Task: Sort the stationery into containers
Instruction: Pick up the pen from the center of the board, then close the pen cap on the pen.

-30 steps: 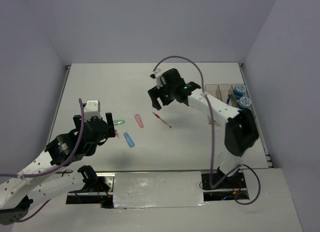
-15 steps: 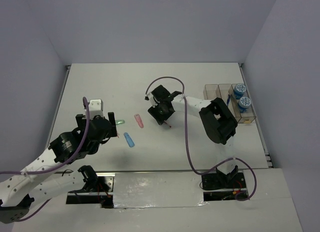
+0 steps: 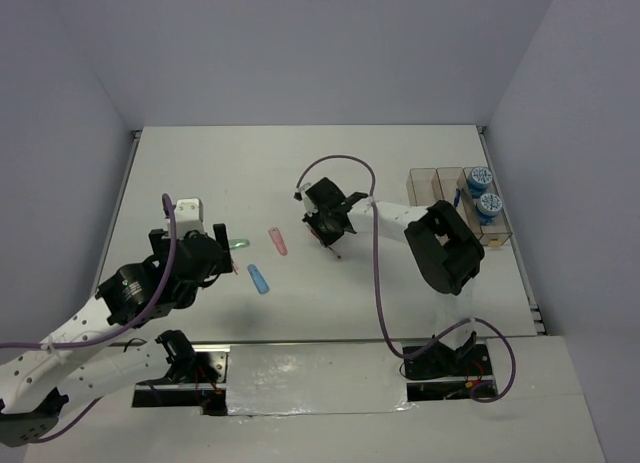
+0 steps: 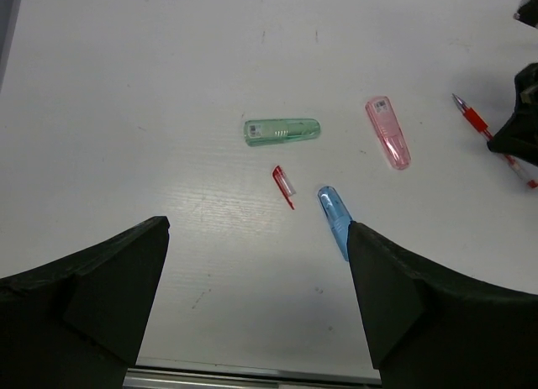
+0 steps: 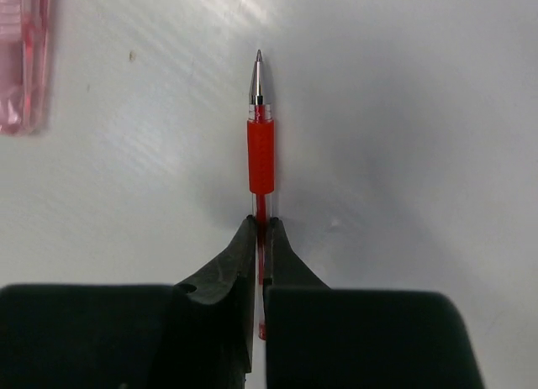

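red pen (image 5: 261, 158): barrel lay between the fingertips, tip jutting beyond them
right gripper (image 5: 261, 228): clenched on the red pen
left gripper (image 4: 256, 229): spread wide

No readable text, brand or number anywhere. The pink oblong piece (image 4: 389, 135) carries a small pale sticker with dark specks at its end nearer the green oblong piece (image 4: 282, 131); the print is too small to read. The green oblong piece has whitish marks on its body, not legible. Red pen (image 5: 261, 149): nothing legible on grip or barrel. Blue-and-white rolls (image 3: 481, 177): pattern only, too small to tell any lettering.
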Available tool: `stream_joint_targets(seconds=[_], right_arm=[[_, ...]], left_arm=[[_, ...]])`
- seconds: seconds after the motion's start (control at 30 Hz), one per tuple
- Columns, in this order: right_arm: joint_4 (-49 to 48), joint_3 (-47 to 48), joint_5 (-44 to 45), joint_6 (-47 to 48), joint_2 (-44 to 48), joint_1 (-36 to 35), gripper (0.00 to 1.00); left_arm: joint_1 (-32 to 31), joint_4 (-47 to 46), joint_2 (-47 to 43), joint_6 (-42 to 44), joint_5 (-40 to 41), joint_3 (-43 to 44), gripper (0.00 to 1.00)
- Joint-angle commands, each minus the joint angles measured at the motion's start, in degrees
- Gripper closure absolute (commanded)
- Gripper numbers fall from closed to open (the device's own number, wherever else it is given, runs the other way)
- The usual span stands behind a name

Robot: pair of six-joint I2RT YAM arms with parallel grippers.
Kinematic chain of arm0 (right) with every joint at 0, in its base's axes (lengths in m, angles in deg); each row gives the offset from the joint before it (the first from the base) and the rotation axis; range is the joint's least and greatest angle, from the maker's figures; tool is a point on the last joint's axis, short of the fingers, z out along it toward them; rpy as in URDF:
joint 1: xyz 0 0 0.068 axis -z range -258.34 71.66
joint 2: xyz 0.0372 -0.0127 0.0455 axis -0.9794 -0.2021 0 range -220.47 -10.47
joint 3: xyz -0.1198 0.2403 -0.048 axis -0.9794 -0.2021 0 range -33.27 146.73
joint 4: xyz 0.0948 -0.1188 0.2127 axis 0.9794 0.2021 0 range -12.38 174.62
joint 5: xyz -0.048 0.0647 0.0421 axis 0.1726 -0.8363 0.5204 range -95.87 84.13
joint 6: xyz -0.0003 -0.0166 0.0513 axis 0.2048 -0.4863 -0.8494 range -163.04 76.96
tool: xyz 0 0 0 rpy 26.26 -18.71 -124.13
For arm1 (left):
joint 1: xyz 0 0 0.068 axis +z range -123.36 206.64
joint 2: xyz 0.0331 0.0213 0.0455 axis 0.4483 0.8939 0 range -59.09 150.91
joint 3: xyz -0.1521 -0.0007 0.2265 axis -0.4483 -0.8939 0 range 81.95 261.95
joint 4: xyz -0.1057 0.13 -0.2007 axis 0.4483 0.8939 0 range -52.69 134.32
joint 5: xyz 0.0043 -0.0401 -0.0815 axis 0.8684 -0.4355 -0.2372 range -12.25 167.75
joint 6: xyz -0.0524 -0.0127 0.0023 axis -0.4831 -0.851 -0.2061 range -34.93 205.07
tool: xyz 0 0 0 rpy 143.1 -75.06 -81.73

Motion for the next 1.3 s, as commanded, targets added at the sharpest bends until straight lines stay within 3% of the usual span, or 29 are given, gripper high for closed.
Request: stream_joint_targets(seconds=[0.0, 0.07, 0.23, 0.33, 0.4, 0.63, 0.93, 1.27], right_arm=[[-2.0, -5.7, -1.5, -9.2, 7.1, -1.0, 1.0], [-6.7, -10.4, -2.7, -13.2, 14.2, -1.5, 1.0], [-4.2, -13.9, 4.8, -21.0, 26.3, -5.9, 1.0], [-1.4, -14.2, 10.0, -22.9, 29.9, -10.2, 1.0], [0.0, -15.5, 11.7, -24.5, 33.7, -11.8, 1.0], [-2.4, -22.8, 9.2, -26.1, 44.6, -14.3, 1.0], [-4.2, -26.9, 8.5, -25.1, 47.5, -15.2, 1.0], [-6.6, -29.0, 5.9, -25.2, 47.5, -15.3, 1.0]], left_arm=[[0.4, 3.9, 1.0, -10.5, 3.4, 3.7, 0.01], [0.4, 8.7, 1.9, -17.7, 3.2, 3.7, 0.01], [3.2, 4.0, 7.6, -29.9, 1.9, -1.3, 0.01], [8.9, -1.6, 14.5, -26.8, -3.1, -3.0, 0.01], [15.9, -7.0, 19.9, -23.6, -10.4, -4.1, 0.01], [22.9, -13.7, 34.0, -21.4, -16.3, -2.0, 0.01], [23.6, -19.1, 41.9, -21.4, -21.4, -4.5, 0.03], [24.4, -21.2, 44.6, -22.1, -22.5, -7.0, 0.14]])
